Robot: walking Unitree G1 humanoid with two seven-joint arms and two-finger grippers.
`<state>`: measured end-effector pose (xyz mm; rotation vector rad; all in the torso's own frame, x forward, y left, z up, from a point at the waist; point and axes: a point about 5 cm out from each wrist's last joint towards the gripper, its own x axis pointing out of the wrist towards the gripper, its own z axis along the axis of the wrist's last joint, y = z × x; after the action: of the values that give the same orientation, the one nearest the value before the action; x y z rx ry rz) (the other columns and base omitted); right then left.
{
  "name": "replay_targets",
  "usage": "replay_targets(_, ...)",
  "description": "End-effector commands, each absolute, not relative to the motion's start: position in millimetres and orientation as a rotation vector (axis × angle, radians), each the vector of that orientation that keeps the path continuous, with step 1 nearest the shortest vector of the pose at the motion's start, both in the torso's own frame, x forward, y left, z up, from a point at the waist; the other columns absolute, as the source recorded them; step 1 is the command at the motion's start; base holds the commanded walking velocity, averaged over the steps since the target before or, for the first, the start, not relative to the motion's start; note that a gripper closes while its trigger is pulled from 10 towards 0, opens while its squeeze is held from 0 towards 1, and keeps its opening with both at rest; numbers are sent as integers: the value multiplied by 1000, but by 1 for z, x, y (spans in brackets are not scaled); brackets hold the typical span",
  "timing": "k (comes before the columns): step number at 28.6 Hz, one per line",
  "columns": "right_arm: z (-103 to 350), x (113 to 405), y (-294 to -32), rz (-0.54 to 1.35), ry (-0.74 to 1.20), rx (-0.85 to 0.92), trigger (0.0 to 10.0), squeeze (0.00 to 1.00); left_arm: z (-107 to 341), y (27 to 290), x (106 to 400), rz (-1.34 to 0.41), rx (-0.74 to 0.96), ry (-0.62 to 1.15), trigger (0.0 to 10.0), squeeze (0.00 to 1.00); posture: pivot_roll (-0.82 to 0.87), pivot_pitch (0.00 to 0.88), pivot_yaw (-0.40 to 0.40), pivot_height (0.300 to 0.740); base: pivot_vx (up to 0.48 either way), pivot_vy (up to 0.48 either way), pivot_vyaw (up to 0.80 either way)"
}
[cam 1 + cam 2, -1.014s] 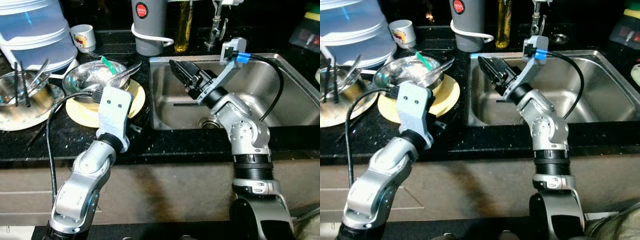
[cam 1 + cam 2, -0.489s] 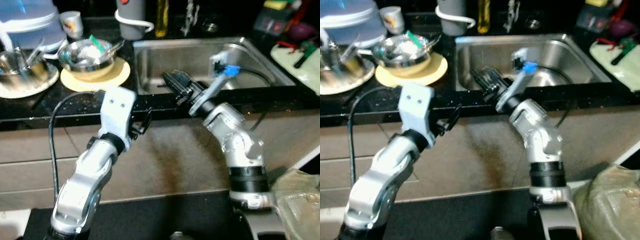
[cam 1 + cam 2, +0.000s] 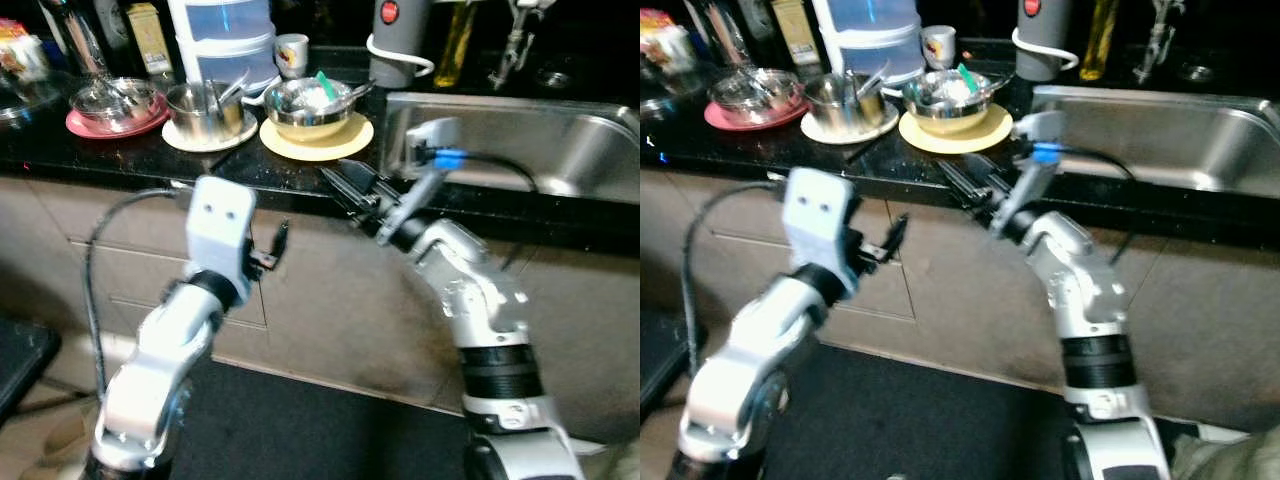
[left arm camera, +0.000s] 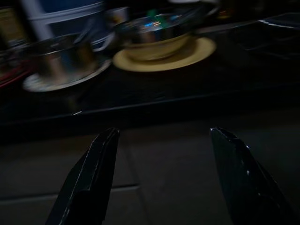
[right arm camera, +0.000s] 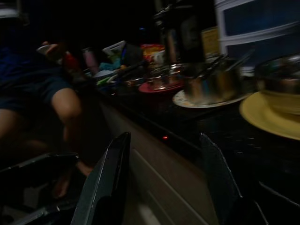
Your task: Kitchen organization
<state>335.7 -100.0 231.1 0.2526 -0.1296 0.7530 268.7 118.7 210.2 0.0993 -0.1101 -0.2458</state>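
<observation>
A steel bowl holding a green-handled utensil is seen resting on a yellow plate on the black countertop, near the left end of the steel sink. Just beside it on the robot's left, a steel pot with utensils is set on a white plate, and further left a glass-lidded dish is placed on a pink plate. Behind these, a blue-tinted stacked container, a small printed cup, a grey appliance and a bottle of yellow oil are lined against the dark back wall. Beige cabinet fronts are seen below the counter, above a dark floor. The left gripper is held in front of the cabinets below the counter edge, fingers spread apart and nothing between them. The right gripper is held at the counter edge, likewise spread and empty. A person's bare legs are made out dimly in the right wrist view.
</observation>
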Motion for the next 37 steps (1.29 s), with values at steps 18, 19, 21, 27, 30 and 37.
replay_targets(18,215,340,-112,640,-85,185,10000,0,200,159,282,90,263,-147,10000,0,10,31,-1,740,0,0,578)
replay_targets(19,215,341,-114,618,-82,184,10000,0,199,159,282,82,266,-150,10000,0,9,30,-2,740,0,0,0)
replay_targets(21,214,343,-117,594,-77,185,10000,0,193,157,282,17,202,-87,10000,0,9,30,-2,740,0,0,0)
replay_targets(27,212,348,-126,536,-72,181,10000,0,190,164,280,11,97,-80,10000,0,8,29,-1,740,0,0,0)
replay_targets(30,212,348,-127,527,-73,180,10000,0,191,166,281,23,73,-94,10000,0,9,27,0,740,182,0,0)
replay_targets(37,205,351,-133,492,-54,178,10000,0,189,164,281,-1,62,-81,10000,0,9,22,-1,740,0,0,0)
